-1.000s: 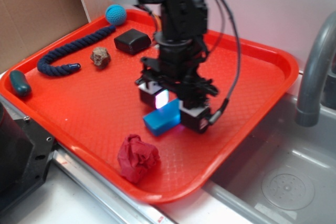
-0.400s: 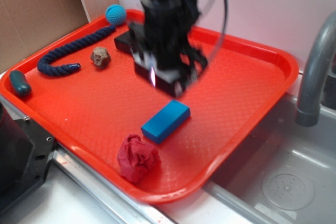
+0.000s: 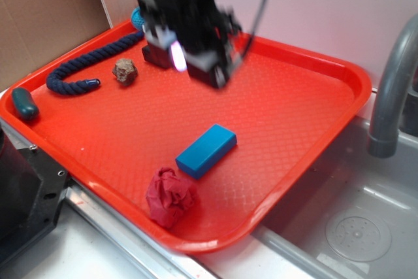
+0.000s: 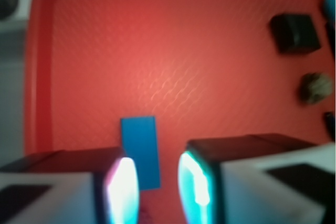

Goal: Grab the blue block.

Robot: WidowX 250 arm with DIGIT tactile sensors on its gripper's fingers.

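- Exterior view: The blue block lies flat on the red tray, just beside a crumpled red cloth. The gripper hangs high above the tray, well apart from the block and near the black block. It looks blurry. A dark blue rope, a brown rock and a teal ball sit by the far edge.
- Wrist view: The fingers are spread apart with nothing between them. The blue block shows far below, in the gap.
- The block is not grabbed yet. The gripper needs to come down around it and squeeze.
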